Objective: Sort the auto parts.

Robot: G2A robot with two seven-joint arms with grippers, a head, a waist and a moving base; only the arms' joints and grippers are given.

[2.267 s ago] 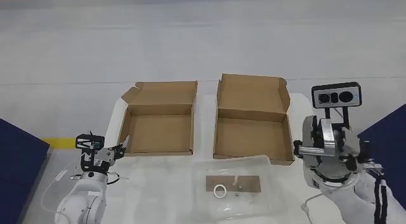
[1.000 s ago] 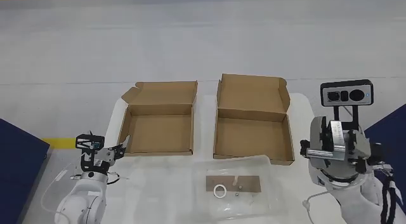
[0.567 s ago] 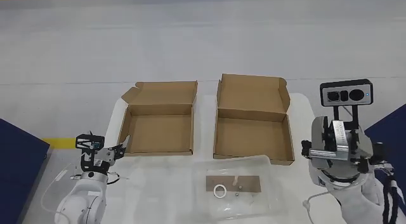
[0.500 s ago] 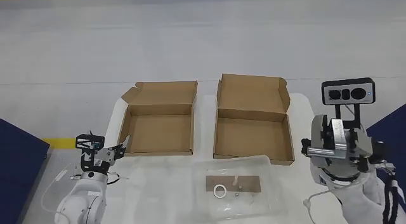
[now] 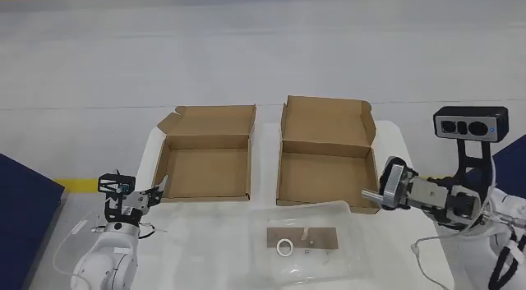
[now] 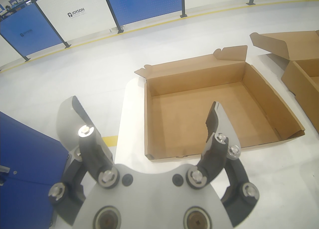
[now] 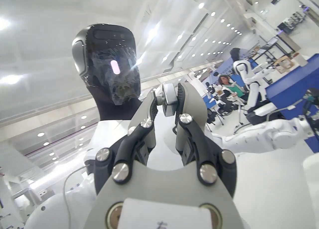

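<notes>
My right gripper (image 7: 166, 95) is shut on a small round metal part (image 7: 168, 102) and points up, away from the table. From above, the right gripper (image 5: 380, 191) slants upward beside the front right corner of the right cardboard box (image 5: 327, 177). The left cardboard box (image 5: 205, 172) stands open with nothing in it; its floor (image 6: 211, 113) lies just beyond my left gripper (image 6: 144, 105). The left gripper (image 5: 153, 192) is open at that box's front left corner. A white ring (image 5: 284, 247) and small parts lie on a brown card (image 5: 316, 235) in a clear tray (image 5: 341, 212).
Both boxes have their lids folded back toward the far side. The clear tray sits at the table's front edge between the arms. A blue barrier (image 6: 30, 155) stands left of the table (image 5: 205, 232).
My right arm has turned its gripper somewhat, which still slants upward, toward the right box's front corner. The left arm has stayed still.
</notes>
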